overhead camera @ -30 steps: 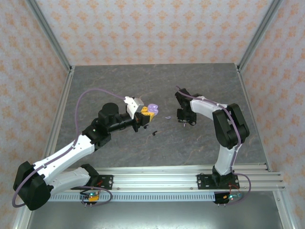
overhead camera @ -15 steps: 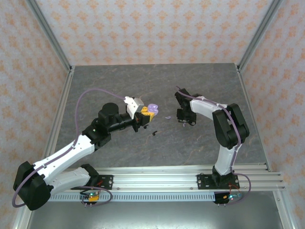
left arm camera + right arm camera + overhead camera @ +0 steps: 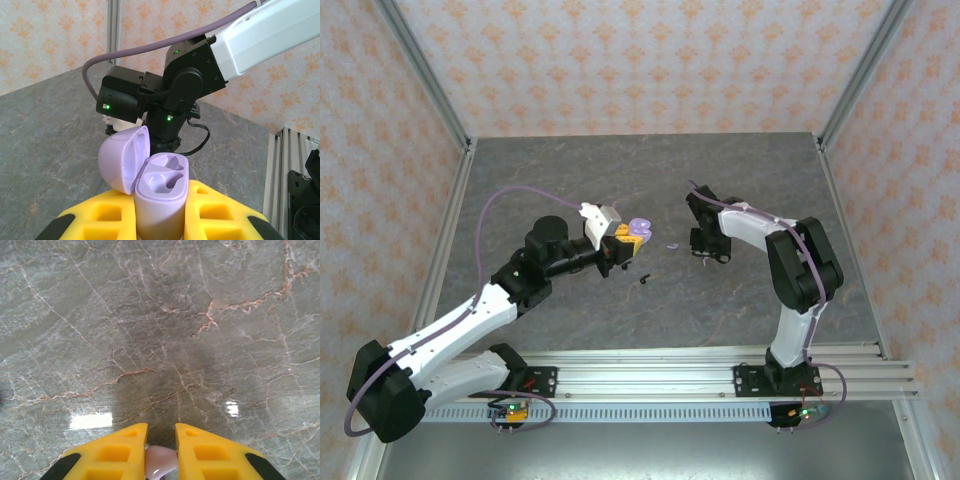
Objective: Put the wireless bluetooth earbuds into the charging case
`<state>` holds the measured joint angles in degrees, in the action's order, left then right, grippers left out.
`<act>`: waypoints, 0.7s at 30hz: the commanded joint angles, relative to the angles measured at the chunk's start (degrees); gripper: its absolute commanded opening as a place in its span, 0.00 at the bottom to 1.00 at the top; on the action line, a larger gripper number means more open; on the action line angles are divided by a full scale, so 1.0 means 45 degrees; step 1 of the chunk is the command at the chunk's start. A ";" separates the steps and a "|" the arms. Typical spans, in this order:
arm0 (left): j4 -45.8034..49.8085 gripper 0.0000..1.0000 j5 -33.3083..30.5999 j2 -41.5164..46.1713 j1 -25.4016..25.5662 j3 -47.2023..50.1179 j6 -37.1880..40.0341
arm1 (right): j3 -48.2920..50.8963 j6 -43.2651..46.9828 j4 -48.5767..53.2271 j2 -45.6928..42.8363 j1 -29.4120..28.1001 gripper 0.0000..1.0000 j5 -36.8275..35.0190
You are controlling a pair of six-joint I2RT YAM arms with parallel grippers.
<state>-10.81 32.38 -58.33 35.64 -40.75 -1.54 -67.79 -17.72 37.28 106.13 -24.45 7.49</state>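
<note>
A grey marbled table (image 3: pixel 750 170) sits inside peach-patterned walls (image 3: pixel 620 60). Left of centre in the top view, the left gripper (image 3: pixel 628 238) is clamped on the lavender charging case (image 3: pixel 159 200) — its lid (image 3: pixel 124 159) is swung open and the sockets show. Right of centre, the right gripper (image 3: pixel 161 432) has its yellow fingers nearly together, pinching a pale earbud (image 3: pixel 161 460). Between the arms lie a lavender earbud (image 3: pixel 672 245) and, lower, a black earbud (image 3: pixel 645 279).

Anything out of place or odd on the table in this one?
Mildly: a black earbud and a lavender earbud lie loose on the table between the arms, while the open lavender case in the left tool has both sockets empty.
</note>
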 commanded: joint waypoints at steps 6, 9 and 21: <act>0.0058 0.10 -0.0262 0.0208 0.0067 -0.0240 -0.0068 | -0.0111 0.0996 0.0501 0.0079 -0.0002 0.21 -0.0042; 0.0077 0.10 -0.0290 0.0227 0.0073 -0.0211 -0.0049 | -0.0130 0.1048 0.0680 0.0296 -0.0007 0.24 -0.0062; 0.0094 0.10 -0.0340 0.0246 0.0085 -0.0145 -0.0043 | 0.0016 0.0815 0.1017 0.0039 0.0001 0.32 -0.0023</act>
<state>-9.78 32.05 -58.33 35.64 -40.75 -1.52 -67.88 -13.87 37.89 106.37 -24.45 7.51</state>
